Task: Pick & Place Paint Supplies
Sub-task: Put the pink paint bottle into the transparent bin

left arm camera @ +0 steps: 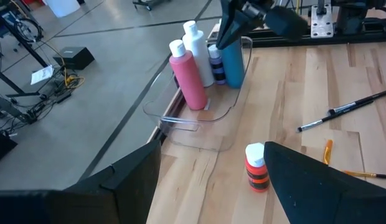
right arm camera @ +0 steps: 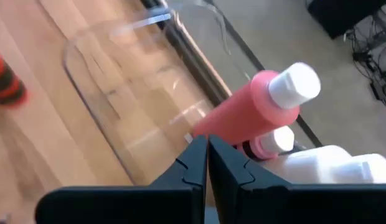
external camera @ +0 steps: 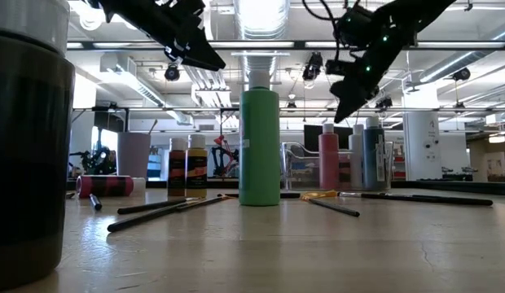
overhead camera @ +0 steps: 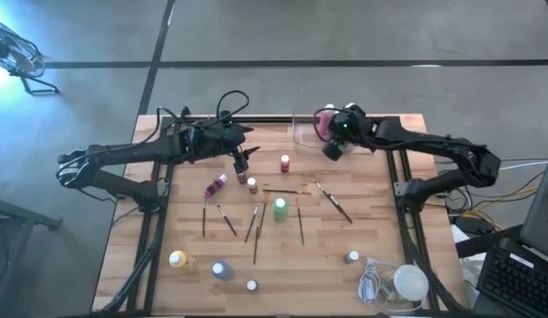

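The right tool (right arm camera: 207,163) hangs over the clear tray (left arm camera: 199,124) at the desk's far edge, fingers pressed together on nothing, and hides part of the bottles below it. In that tray the pink bottle (left arm camera: 188,74) stands upright beside the white bottle (left arm camera: 197,50), seemingly a blue one behind. The left tool (overhead camera: 241,161) waits apart-fingered over the desk (overhead camera: 345,283) near a small red bottle (left arm camera: 256,168), also upright.

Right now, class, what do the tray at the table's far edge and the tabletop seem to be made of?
The tray: probably clear, glossy plastic; the wood and floor show through its walls. The tabletop: apparently pale wooden strips with visible grain and seams, matte finish.
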